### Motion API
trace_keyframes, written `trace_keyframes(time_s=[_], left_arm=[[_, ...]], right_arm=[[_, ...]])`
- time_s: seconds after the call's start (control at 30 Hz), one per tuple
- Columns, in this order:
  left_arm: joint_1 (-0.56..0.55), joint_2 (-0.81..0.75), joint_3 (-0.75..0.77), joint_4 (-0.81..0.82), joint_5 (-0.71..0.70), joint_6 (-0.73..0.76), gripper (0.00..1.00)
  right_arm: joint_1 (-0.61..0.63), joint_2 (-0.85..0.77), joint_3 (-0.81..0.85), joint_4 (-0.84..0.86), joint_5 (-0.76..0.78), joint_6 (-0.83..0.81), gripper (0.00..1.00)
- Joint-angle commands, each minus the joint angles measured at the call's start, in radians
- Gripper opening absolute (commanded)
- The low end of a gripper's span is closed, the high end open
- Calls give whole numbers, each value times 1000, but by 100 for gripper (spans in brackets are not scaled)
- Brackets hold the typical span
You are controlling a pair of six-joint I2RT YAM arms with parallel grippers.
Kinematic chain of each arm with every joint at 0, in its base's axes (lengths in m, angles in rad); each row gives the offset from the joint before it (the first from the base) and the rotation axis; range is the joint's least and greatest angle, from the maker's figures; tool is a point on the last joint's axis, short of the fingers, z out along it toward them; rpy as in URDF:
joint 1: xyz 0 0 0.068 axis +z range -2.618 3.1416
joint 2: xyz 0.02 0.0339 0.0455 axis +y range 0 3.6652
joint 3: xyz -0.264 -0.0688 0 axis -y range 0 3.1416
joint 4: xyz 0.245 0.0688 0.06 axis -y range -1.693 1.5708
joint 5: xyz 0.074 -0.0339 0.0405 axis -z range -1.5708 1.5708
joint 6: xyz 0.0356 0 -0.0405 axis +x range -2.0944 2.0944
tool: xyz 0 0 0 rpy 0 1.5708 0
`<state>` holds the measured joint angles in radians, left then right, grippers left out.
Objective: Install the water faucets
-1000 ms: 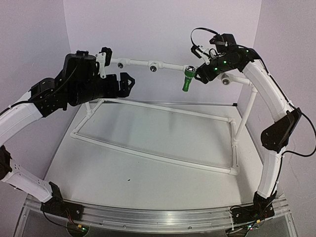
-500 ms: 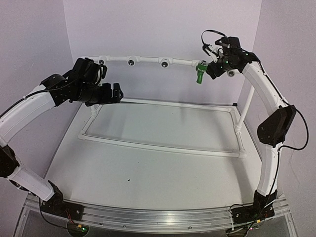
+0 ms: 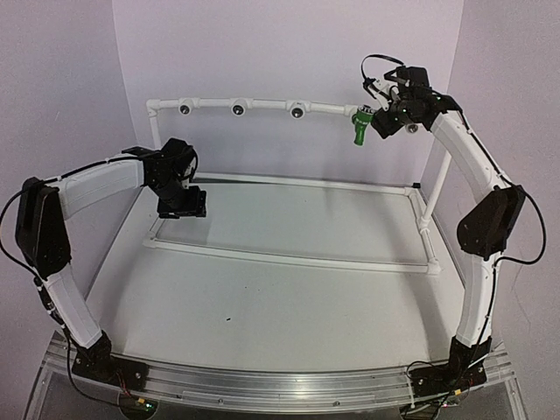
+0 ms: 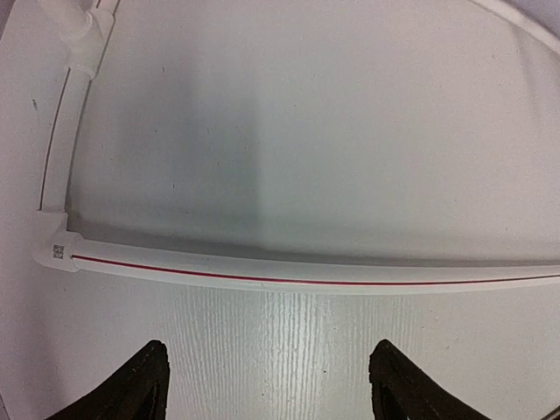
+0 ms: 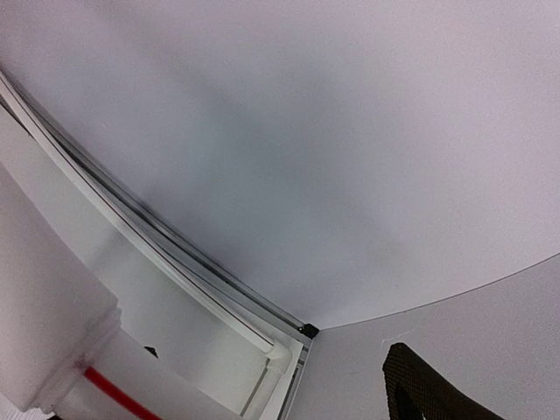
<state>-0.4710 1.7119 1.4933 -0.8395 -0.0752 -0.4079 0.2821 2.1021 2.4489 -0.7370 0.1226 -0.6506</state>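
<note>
One water faucet: small, bright-green plastic, pale silvery at its upper end. Hangs roughly upright, green body pointing down. Sits at the tip of the right gripper, on its left; actual grip not discernible.

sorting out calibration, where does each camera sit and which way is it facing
top external: high behind the bases, looking down at the pipe frame and green faucet; both arms show.
left wrist: on the left gripper, facing down at the frame's red-lined pipe; both fingertips show.
right wrist: raised beside the faucet, facing the back wall; one finger shows.
shared: top and left wrist both see that pipe.
</note>
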Motion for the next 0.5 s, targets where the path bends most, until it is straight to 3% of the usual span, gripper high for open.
trace_keyframes(time_s=[0.0,0.47], left_arm=[[46,71,56,-9,15,53,74],[179,217,-74,73,0,117,64]], right_arm=[[-32,-28,-48,67,40,127,85],[-32,-61,-118,67,17,132,85]])
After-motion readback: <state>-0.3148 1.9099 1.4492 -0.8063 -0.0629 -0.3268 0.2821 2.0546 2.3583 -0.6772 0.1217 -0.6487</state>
